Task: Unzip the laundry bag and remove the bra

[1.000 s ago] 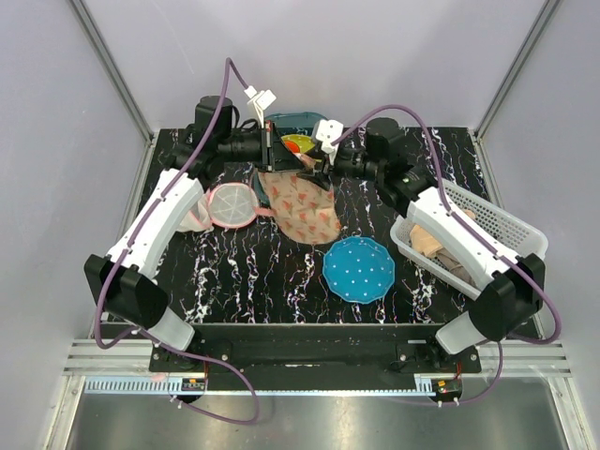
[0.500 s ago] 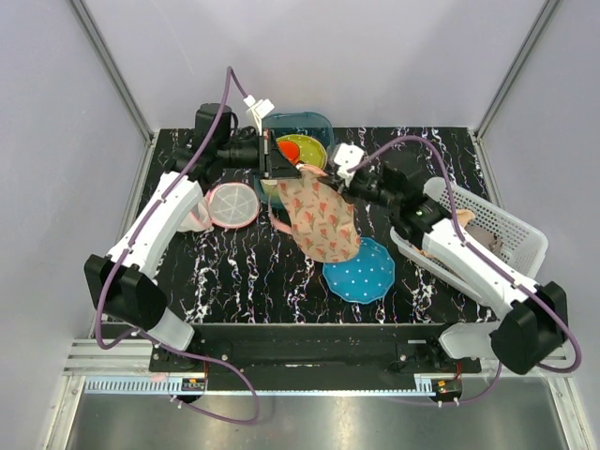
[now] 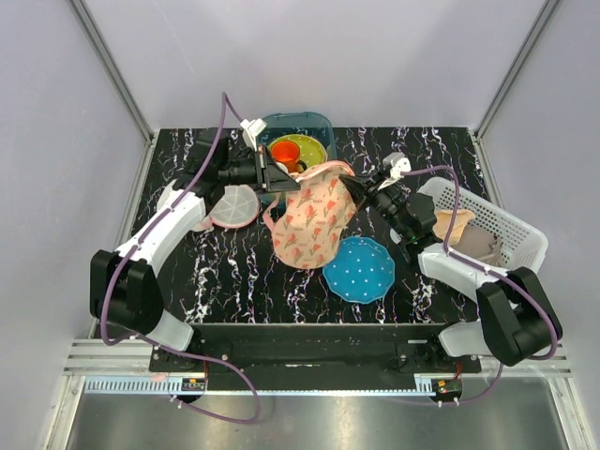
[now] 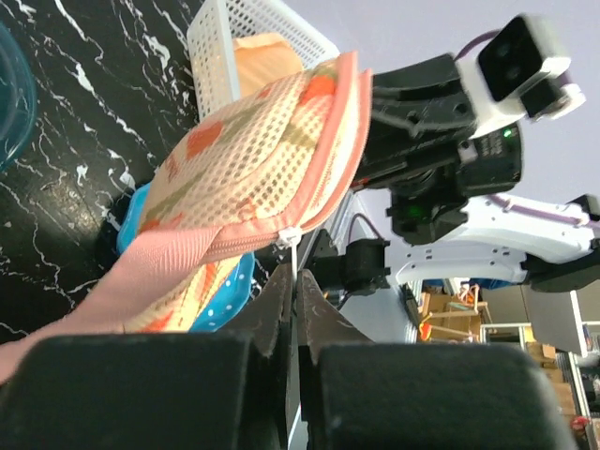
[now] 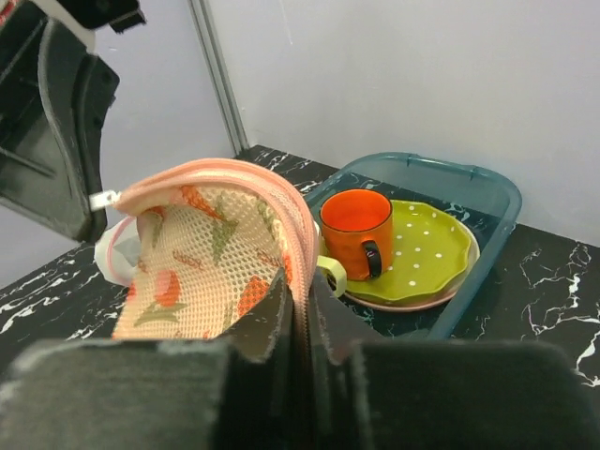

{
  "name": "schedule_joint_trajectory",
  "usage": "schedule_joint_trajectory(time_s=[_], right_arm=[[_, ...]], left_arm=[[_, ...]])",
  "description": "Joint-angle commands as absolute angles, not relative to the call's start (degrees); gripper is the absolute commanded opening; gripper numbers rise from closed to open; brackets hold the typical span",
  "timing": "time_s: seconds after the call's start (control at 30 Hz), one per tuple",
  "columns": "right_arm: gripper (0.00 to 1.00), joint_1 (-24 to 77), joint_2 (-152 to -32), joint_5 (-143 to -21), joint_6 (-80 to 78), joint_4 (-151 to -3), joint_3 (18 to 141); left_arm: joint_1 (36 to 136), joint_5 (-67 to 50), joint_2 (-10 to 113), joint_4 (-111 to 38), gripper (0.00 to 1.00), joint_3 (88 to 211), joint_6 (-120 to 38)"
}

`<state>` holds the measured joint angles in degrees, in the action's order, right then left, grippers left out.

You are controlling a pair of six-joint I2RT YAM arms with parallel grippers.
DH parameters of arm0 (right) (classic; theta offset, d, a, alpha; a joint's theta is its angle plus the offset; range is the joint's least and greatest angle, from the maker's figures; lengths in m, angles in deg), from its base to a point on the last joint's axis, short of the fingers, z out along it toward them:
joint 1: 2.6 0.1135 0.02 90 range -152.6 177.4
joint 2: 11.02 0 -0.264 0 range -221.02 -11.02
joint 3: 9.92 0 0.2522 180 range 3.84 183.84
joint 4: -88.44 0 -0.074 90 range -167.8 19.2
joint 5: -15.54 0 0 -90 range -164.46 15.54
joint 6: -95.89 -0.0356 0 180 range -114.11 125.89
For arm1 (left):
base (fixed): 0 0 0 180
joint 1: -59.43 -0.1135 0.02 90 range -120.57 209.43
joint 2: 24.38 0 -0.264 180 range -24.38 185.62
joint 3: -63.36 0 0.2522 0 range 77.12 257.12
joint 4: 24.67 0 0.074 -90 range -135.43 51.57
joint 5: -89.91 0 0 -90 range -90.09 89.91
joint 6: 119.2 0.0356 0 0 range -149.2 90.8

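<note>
The laundry bag (image 3: 311, 223), peach mesh with red and green prints and pink edging, hangs in the air between my two grippers. My left gripper (image 3: 280, 177) is shut on the bag's small white zipper pull (image 4: 292, 238) at its upper left corner; the jaws (image 4: 296, 281) are closed tight on it. My right gripper (image 3: 362, 191) is shut on the pink zipper edging (image 5: 302, 246) at the bag's upper right. The bag (image 5: 192, 258) looks closed along its top edge. The bra is hidden.
A blue dotted plate (image 3: 360, 270) lies under the bag's lower right. A white mesh round pink-rimmed piece (image 3: 232, 206) lies left. A teal tray (image 3: 316, 123) at the back holds a green plate (image 5: 427, 251) and orange mug (image 5: 356, 231). A white basket (image 3: 497, 228) stands right.
Both grippers have moved down a little and the bag now hangs between them. The right arm has swung back toward the basket; the left gripper has shifted slightly forward.
</note>
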<state>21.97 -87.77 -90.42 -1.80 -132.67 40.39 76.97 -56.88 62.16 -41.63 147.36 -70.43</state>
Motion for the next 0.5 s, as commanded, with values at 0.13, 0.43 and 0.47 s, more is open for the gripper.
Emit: schedule_joint_trajectory(time_s=[0.13,0.43,0.47], right_arm=[[0.86,20.95,-83.10,-88.33,-1.53,-133.56,44.27],[0.83,20.95,-78.26,-96.07,22.29,-92.25,59.38],[0.84,21.04,-78.16,-96.60,23.63,-90.56,61.21]], left_arm=[[76.83,-57.21,61.14,-48.80,0.00,160.96,-64.70],[77.18,-58.71,61.84,-49.32,0.00,161.94,-62.86],[77.09,-59.58,62.02,-49.41,0.00,161.94,-62.51]])
